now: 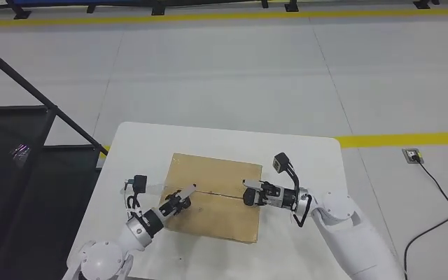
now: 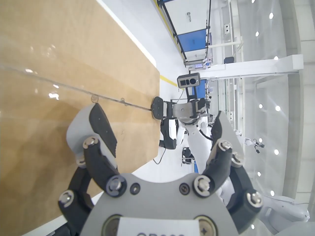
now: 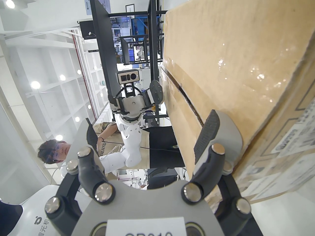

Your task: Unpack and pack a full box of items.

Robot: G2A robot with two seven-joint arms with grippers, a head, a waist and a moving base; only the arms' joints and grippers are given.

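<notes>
A closed brown cardboard box (image 1: 213, 196) sits in the middle of the white table (image 1: 301, 161), its top flaps sealed with clear tape along the centre seam (image 2: 73, 88). My left gripper (image 1: 183, 197) stands open at one end of that seam, one fingertip (image 2: 101, 124) resting on the box top (image 2: 61, 50). At the opposite end of the seam my right gripper (image 1: 246, 194) is open, with one finger (image 3: 209, 133) against the box's upper edge (image 3: 246, 62). Each wrist view shows the other arm's gripper across the box: right gripper (image 2: 157, 108), left gripper (image 3: 156, 92).
A black metal frame (image 1: 28, 91) stands off the table's left side. White table surface lies free around the box on all sides.
</notes>
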